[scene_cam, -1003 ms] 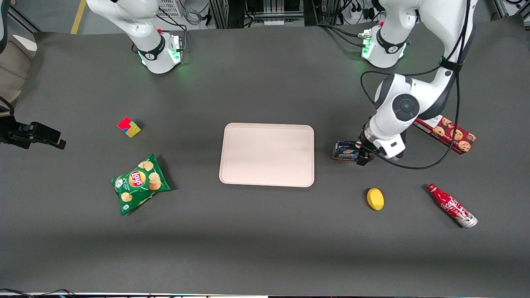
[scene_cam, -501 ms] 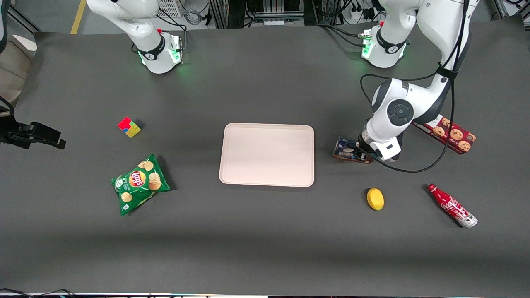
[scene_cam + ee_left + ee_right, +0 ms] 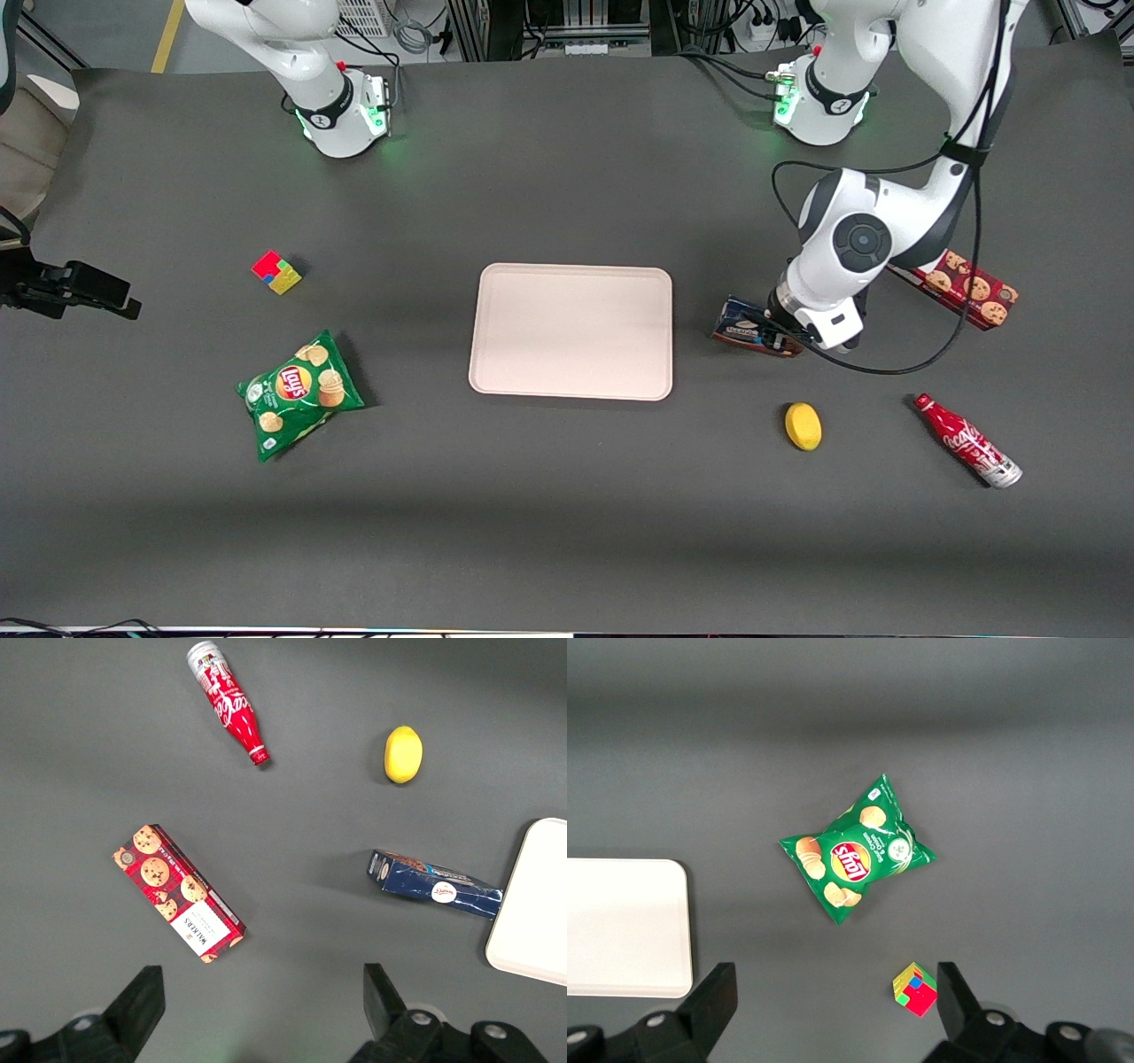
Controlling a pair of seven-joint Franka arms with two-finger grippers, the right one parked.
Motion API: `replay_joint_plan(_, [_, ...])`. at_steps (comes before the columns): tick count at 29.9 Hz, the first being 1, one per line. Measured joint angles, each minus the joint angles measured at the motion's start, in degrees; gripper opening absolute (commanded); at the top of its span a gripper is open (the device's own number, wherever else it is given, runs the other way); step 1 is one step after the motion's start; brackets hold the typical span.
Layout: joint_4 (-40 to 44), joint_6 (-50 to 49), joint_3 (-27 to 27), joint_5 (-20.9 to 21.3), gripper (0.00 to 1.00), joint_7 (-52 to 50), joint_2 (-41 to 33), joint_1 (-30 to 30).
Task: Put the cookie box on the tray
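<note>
The navy cookie box lies on the table between the pale pink tray and my left arm's hand. It also shows in the left wrist view, lying at an angle with one end close to the tray's rim. My left gripper is over the box's end that points away from the tray. In the wrist view the gripper is open and empty, with bare table between its fingers.
A red Walkers box lies toward the working arm's end. A yellow lemon and a red cola bottle lie nearer the front camera. A green chip bag and a colour cube lie toward the parked arm's end.
The left arm's hand has shifted slightly over the box's end. The cookie box now lies at more of an angle than one second ago.
</note>
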Motion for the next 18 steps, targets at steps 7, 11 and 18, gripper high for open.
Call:
replay_joint_plan(7, [14.20,-16.21,-3.52,0.04,0.00,8.70,-1.33,-0.07])
replay_joint_plan(11, [20.46,-23.36,-6.34,-0.02,0.00,18.20,-1.33,-0.16])
replay_joint_plan(18, [25.34,-29.20,-12.01,-0.66,0.00,34.41,-1.15,-0.26])
